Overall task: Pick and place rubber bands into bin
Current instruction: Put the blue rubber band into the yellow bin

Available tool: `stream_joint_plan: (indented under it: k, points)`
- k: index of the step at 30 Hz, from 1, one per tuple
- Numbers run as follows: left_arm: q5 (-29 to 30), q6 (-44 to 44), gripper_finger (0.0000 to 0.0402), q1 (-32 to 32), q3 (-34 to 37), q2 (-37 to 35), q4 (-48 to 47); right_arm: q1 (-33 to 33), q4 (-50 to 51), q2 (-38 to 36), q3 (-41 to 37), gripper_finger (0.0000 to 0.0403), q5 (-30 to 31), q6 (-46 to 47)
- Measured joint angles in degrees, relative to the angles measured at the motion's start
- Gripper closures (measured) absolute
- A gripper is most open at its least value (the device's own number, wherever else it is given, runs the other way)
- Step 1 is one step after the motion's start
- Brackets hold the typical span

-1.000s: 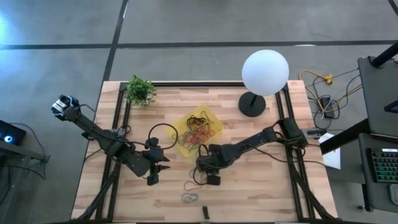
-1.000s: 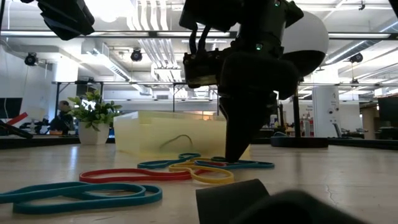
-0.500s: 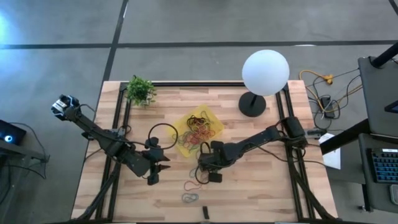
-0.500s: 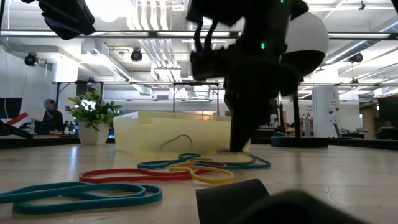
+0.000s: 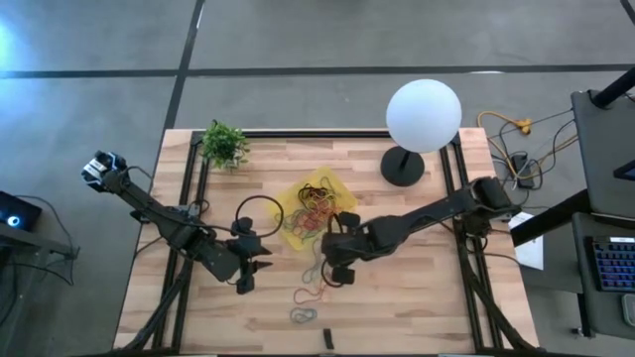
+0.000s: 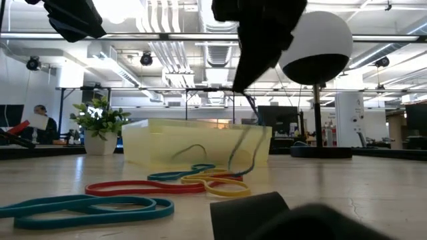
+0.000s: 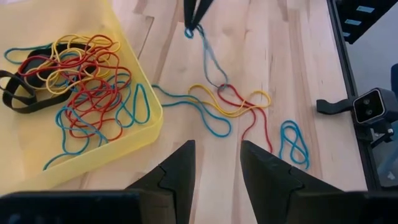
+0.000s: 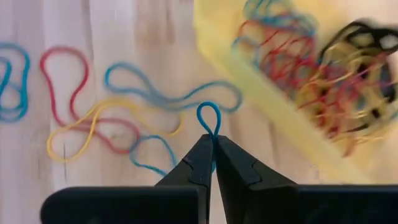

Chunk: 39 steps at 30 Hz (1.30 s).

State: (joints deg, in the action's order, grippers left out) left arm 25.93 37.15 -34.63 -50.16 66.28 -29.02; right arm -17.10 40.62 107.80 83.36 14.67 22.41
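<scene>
High view: right gripper point(image 5: 335, 260) sits mid-counter just off the near edge of the bin point(image 5: 337, 184), its arm stretched low across from the right side with the wrist bent down. Left gripper point(image 5: 260, 260) is parked left of the bin, arm running diagonally from the counter's left edge, beside a big black ring point(image 5: 260, 214) whose far side reaches the bin. Loose rubber bands point(image 5: 310, 288) lie on the wood just in front of the right gripper, with a small teal pair point(image 5: 304, 315) nearer the front edge. A white lamp globe point(image 5: 424, 115) and a small green plant point(image 5: 224, 145) stand at the back. Low view: right arm hangs above the counter point(image 6: 347, 193); a blue band point(image 6: 241, 155) trails from it down to the red, yellow and teal loops lying in front of the yellow bin. Left wrist view: left jaws are parted and hold nothing; the bin point(image 7: 140, 84) carries a tangle of red, yellow, blue and black bands, and the far gripper tips pinch the blue band's top. Right wrist view: right jaws are closed on a blue band point(image 8: 209, 118), its loop poking out past the tips, bin edge just beyond.
</scene>
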Motion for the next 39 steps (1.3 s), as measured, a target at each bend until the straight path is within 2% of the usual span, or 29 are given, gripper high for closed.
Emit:
stream_joint_plan:
  k: [9, 17, 26, 30, 39]
  points:
    - [1.3, 0.0, 0.0290, 0.0, 0.0, 0.0, 0.0, 0.3, -0.5, -3.8, 2.5, 0.0395, 7.8, -3.6]
    - [1.6, 0.0, 0.0290, 0.0, 0.0, 0.0, 0.1, 5.1, -1.8, -3.8, 6.2, 0.0395, 11.2, -10.7]
    - [1.6, 0.0, 0.0290, 0.0, 0.0, 0.0, 0.4, 15.0, -6.2, -3.8, 5.8, 0.0395, 10.6, -15.3]
    - [1.6, 0.0, 0.0290, 0.0, 0.0, 0.0, 0.3, 19.0, -6.6, -3.7, 5.2, 0.0395, 7.2, -15.2]
    - [1.6, 0.0, 0.0290, 0.0, 0.0, 0.0, 0.0, 23.7, -6.7, -3.7, 4.7, 0.0394, 4.5, -13.6]
